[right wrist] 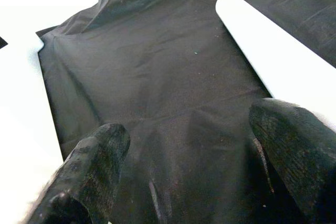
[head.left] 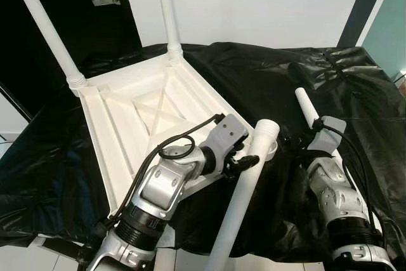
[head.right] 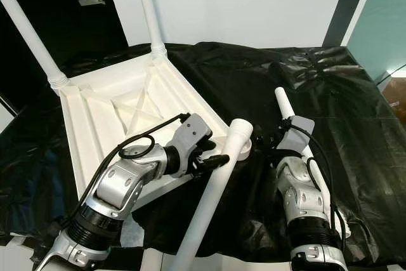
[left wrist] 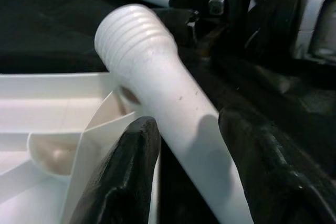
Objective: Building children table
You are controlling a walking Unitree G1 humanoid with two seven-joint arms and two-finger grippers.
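1. The white tabletop (head.left: pixel 136 115) lies upside down on a surface draped in black plastic sheeting (head.left: pixel 266 74), ribbed underside facing up.
2. Two white legs are already standing in its far corners: one at the far left corner (head.left: pixel 44 26), another at the far right corner (head.left: pixel 166 7), both pointing up and out of frame.
3. The left gripper (left wrist: pixel 184 145) has its two black fingers (left wrist: pixel 123 177) open around a third white leg (head.left: pixel 244 188), partway along the tube, not yet gripping it (the wrist view shows a gap between the left finger and the tube).
4. That leg's ribbed, threaded end (left wrist: pixel 131 32) is up near the tabletop's near right corner socket (head.left: pixel 269 150), tilted rather than upright. Can't tell whether it's actually seated in the socket.
5. The right gripper (right wrist: pixel 194 145) hovers low over the black sheeting with its fingers spread wide, nothing between them.
6. A fourth white leg (head.right: pixel 283 107) lies on the sheeting just beside the right gripper, running past one fingertip (right wrist: pixel 294 156).
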